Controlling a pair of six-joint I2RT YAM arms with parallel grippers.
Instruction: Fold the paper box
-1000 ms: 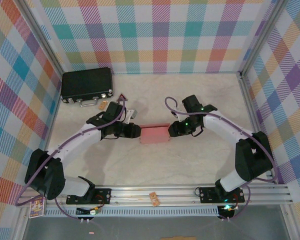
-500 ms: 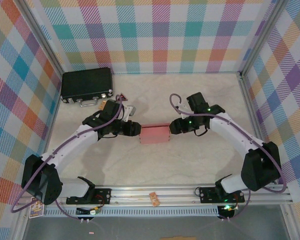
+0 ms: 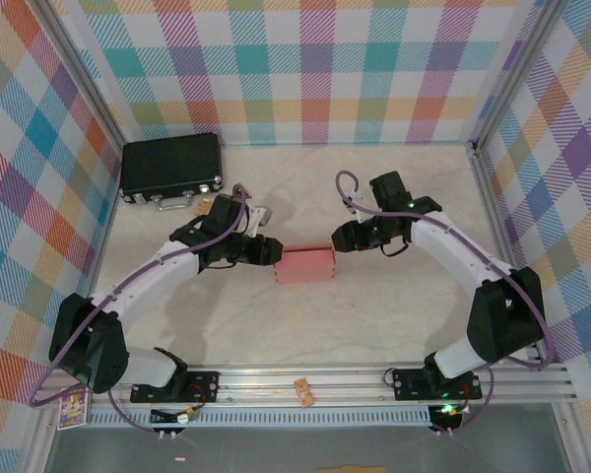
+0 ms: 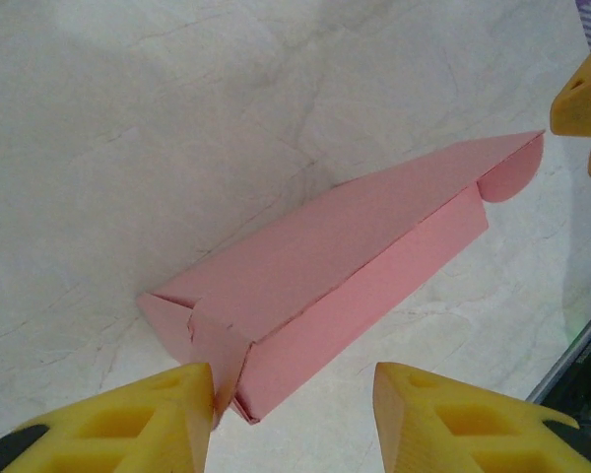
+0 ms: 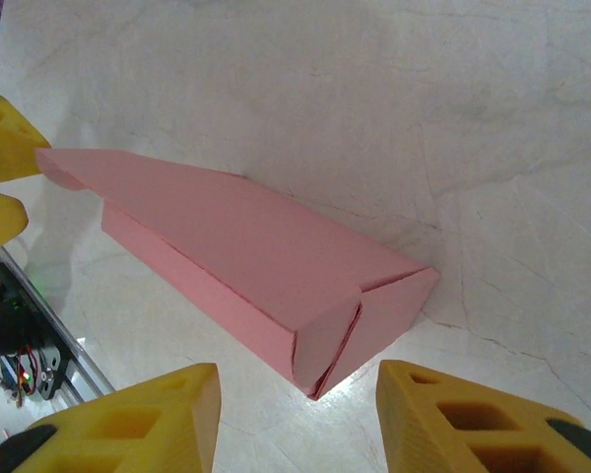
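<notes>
We see the salmon-pink card box (image 3: 305, 264) on the pale marbled table (image 3: 374, 325), between both grippers. Our left gripper (image 4: 291, 394) is spread, one finger (image 4: 128, 424) touching an end flap; our right gripper (image 5: 295, 394) is spread too, grasping nothing.

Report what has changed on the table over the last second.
The right gripper drew away from the right end of the paper box, moving toward the far wall. The left gripper shifted only slightly at the box's left end. Both grippers are open now and hold nothing. The paper box and the black case stayed where they were.
</notes>
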